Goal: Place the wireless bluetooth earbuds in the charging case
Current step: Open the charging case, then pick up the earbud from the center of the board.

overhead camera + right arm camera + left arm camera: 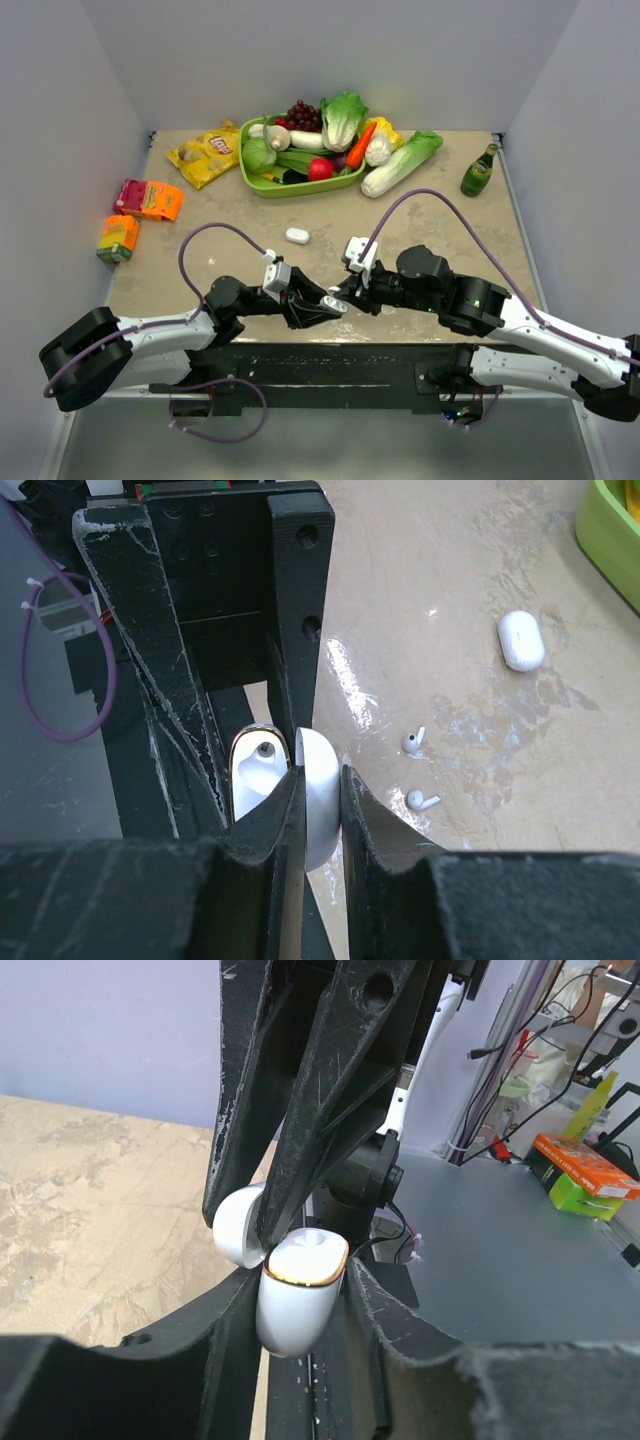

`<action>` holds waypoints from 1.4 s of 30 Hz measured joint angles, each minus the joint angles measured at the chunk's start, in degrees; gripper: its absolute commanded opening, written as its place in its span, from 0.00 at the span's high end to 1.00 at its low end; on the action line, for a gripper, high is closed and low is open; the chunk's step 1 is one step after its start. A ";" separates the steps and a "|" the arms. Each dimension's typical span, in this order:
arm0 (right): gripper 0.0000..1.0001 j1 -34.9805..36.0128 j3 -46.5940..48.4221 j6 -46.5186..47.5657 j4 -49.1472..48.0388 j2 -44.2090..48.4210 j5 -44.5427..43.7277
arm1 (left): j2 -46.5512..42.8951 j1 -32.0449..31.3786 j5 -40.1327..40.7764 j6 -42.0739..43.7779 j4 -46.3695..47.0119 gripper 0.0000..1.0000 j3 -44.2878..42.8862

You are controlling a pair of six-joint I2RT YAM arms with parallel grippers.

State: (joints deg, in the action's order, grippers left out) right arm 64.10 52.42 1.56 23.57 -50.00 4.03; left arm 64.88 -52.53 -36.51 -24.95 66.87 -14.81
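Right wrist view: right gripper (320,778) pinches the lid (318,750), left gripper (300,1280) clamps the charging case (295,1310); earbuds (414,742) lie on the table (450,580) beyond. The left hold looks shallow, though partly hidden; tugging the lid could twist the case free.

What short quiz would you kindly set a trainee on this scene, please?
1. True or false: two tiny glossy white earbuds lie loose on the tan tabletop, outside any case.
2. Which part of the open gold-rimmed white charging case does the right hand pinch? A: its lid. B: its base. C: nothing.
3. Short answer: counting the separate white pebble-shaped case, how many cases are in view, and which one is closed?

Key: 1 true; 2 A; 3 two, and the one lying on the tabletop is closed.
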 measured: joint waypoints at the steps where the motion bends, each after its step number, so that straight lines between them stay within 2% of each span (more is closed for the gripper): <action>1: 1.00 -0.02 0.00 0.00 0.00 0.00 -0.02 | 0.00 0.00 -0.04 -0.07 0.09 0.71 0.00; 5: 1.00 -0.02 0.00 0.04 0.00 0.07 0.02 | 0.07 0.02 -0.33 -0.48 0.48 0.81 0.00; 6: 1.00 -0.02 0.00 0.04 0.00 0.09 0.02 | 0.15 0.02 -0.33 -0.57 0.70 0.92 0.00; 7: 1.00 -0.02 0.00 0.04 0.00 0.13 0.02 | 0.28 0.02 -0.35 -0.63 0.94 0.97 0.00; 11: 0.98 -0.02 -0.02 -0.02 0.00 0.15 -0.02 | 1.18 0.02 -0.37 -1.07 2.40 1.00 0.07; 12: 0.81 -0.02 -0.04 -0.04 -0.04 0.22 -0.04 | 1.42 0.02 -0.35 -1.11 2.86 1.00 0.15; 14: 0.69 -0.02 -0.22 -1.14 -0.26 0.31 -0.17 | 1.92 0.02 -0.33 -1.38 4.35 1.00 0.61; 15: 0.60 -0.02 -0.52 -1.92 -0.66 0.46 -0.35 | 2.14 0.02 -0.28 -1.49 5.01 1.00 0.90; 23: 0.44 0.02 -1.97 -10.54 -5.92 4.79 -7.93 | 3.98 0.02 2.23 -1.55 5.86 1.00 3.52; 25: 0.43 0.02 -2.84 -13.29 -8.22 7.61 -12.33 | 3.67 0.02 3.34 -1.46 5.84 1.00 4.11; 28: 0.48 -0.04 -4.85 -16.90 -10.23 9.97 -18.69 | 1.31 0.02 6.19 -1.11 5.64 1.00 5.90; 32: 0.53 -1.33 -10.34 -23.43 -11.67 10.34 -27.41 | -7.19 0.02 11.58 0.44 5.51 1.00 10.19; 37: 0.57 -2.32 -19.26 -28.92 -13.42 1.64 -29.59 | -18.03 -0.04 17.38 1.79 5.55 1.00 11.87; 39: 0.61 -2.34 -20.65 -29.88 -14.45 -3.98 -28.44 | -20.48 -0.04 19.08 2.03 5.64 1.00 11.87; 42: 0.62 -2.34 -20.81 -30.34 -17.38 -11.15 -26.75 | -21.94 -0.09 20.70 2.05 5.62 1.00 11.87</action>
State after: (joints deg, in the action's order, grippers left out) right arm 61.76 31.62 -28.77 6.20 -61.14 -22.72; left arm 42.94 -52.62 -15.81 -22.90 72.49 -2.94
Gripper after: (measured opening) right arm 0.387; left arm 0.349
